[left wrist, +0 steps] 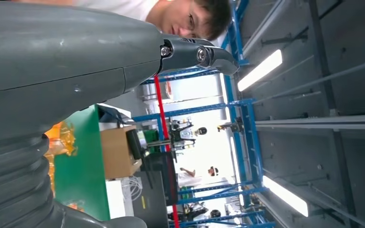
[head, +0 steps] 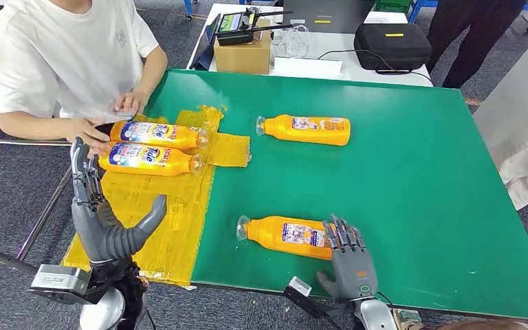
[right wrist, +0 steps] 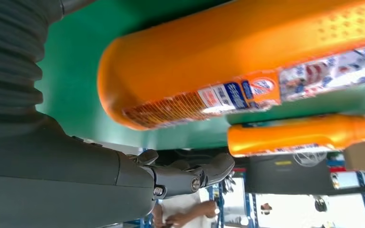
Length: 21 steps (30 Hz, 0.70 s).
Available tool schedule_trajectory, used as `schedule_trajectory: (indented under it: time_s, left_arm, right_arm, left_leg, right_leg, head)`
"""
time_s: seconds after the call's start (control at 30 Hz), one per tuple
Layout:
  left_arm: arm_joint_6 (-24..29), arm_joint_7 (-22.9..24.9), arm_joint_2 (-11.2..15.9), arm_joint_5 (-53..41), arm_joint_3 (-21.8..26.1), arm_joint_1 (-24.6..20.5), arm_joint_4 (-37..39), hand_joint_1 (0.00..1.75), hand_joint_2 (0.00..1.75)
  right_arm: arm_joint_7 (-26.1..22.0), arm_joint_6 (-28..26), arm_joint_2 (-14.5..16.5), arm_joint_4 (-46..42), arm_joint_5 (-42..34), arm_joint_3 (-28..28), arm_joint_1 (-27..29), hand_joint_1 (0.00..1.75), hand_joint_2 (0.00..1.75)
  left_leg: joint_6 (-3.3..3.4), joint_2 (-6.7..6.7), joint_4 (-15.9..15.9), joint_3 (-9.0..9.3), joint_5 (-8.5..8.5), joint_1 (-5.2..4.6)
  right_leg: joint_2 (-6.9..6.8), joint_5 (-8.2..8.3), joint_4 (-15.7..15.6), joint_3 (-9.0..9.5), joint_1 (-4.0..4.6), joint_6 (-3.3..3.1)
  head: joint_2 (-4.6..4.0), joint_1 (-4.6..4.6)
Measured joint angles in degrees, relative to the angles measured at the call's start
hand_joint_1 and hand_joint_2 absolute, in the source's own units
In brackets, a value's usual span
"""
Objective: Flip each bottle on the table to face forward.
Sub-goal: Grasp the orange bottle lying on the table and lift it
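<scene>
near orange bottle (head: 285, 236) is laid flat on green bench (head: 412, 179), long axis sideways, cap leftward, base hovered over by right robot hand (head: 349, 259), not grasped. left robot hand (head: 103, 213) is held released, raised.

A cardboard box (head: 245, 53) and a black case (head: 392, 45) sit on the white table (head: 330, 51); a person (head: 69, 55) in white sits beside the yellow sheet (head: 158, 206).

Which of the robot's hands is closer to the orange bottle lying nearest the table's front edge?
The right hand: its fingers hover over the base end of that bottle. The left hand is raised off to the side, over the yellow sheet.
</scene>
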Motion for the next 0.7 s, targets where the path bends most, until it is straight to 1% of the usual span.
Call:
schedule_trajectory:
  time_s: [0.2, 0.6, 0.63, 0.7]
  left_arm:
    - [-1.5, -0.4, 0.1, 0.0, 0.9, 2.2, -1.6, 0.00, 1.75]
    - [-3.5, -0.3, 0.1, 0.0, 1.6, 3.7, -2.3, 0.00, 1.75]
    - [-3.6, -0.3, 0.1, 0.0, 1.6, 3.7, -2.3, 0.00, 1.75]
    - [-3.9, -0.4, 0.1, 0.0, 1.7, 3.5, -2.2, 0.00, 1.75]
  right_arm:
    - [0.4, 2.4, 0.7, 0.5, -1.1, -0.3, -0.8, 0.00, 1.75]
    - [-0.7, 5.3, 3.2, 5.5, -4.2, -0.8, -3.9, 0.00, 1.75]
    - [-0.9, 5.5, 3.3, 6.0, -4.5, -0.8, -4.2, 0.29, 1.75]
    - [-1.7, 6.1, 3.6, 7.3, -5.3, -0.9, -5.0, 1.11, 1.75]
  left_leg:
    - [0.00, -0.01, 0.0, -0.02, 0.00, 0.00]
    - [0.00, 0.00, 0.0, 0.00, 0.01, 0.01]
    - [0.00, 0.00, 0.0, 0.01, 0.01, 0.01]
    - [0.00, 0.01, 0.0, 0.03, 0.01, 0.01]
  right_leg:
    - [-0.01, 0.00, 0.0, -0.02, 0.01, 0.00]
    - [0.00, 0.00, 0.0, -0.01, 0.01, 0.00]
    - [0.00, 0.00, 0.0, -0.01, 0.01, 0.00]
    - [0.00, 0.00, 0.0, -0.01, 0.01, 0.00]
  head:
    - [0.00, 0.00]
    - [0.00, 0.00]
    - [0.00, 0.00]
    - [0.00, -0.01]
